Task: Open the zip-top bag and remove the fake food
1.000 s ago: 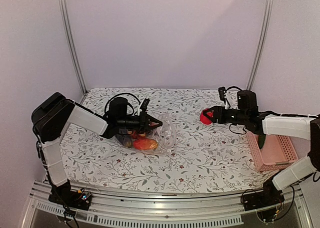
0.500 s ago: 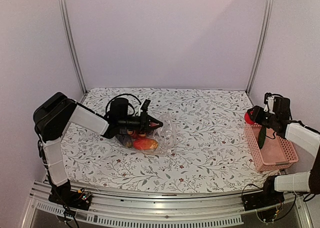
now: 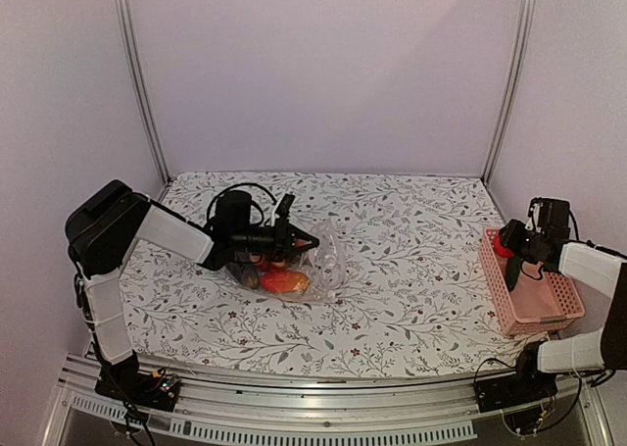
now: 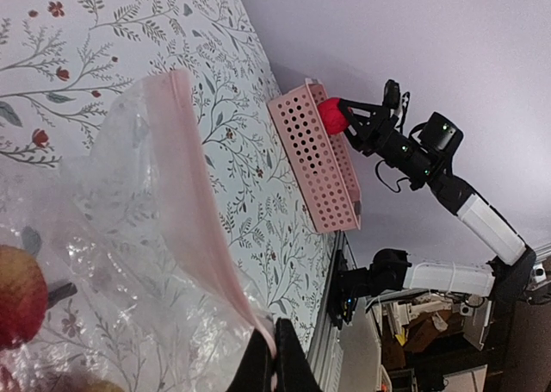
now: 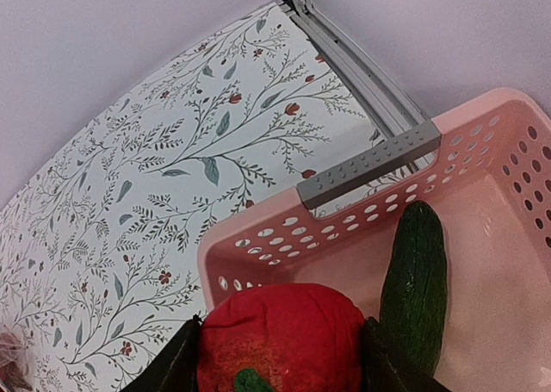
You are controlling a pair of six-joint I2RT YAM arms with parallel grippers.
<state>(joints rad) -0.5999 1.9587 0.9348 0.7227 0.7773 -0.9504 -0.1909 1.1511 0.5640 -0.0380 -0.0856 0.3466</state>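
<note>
The left gripper point(image 4: 274, 362) has its jaws pinched together on the pink zip edge of the zip-top bag point(image 4: 155, 237), which lies on the left half of the floral desk point(image 3: 411, 270) with orange and red fake food point(image 3: 284, 281) inside. The right gripper point(image 5: 277, 362) hangs over the far end of the pink basket point(image 3: 534, 314) at the desk's right edge, its jaws clamped on a red fake tomato point(image 5: 284, 323). A dark green cucumber point(image 5: 413, 280) lies in the basket just beside it.

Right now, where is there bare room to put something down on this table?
The widest bare stretch of table lies between the bag and the basket. Inside the basket, the floor between the cucumber and the outer wall is free. It is crowded around the bag, where the left pincer grips it.
</note>
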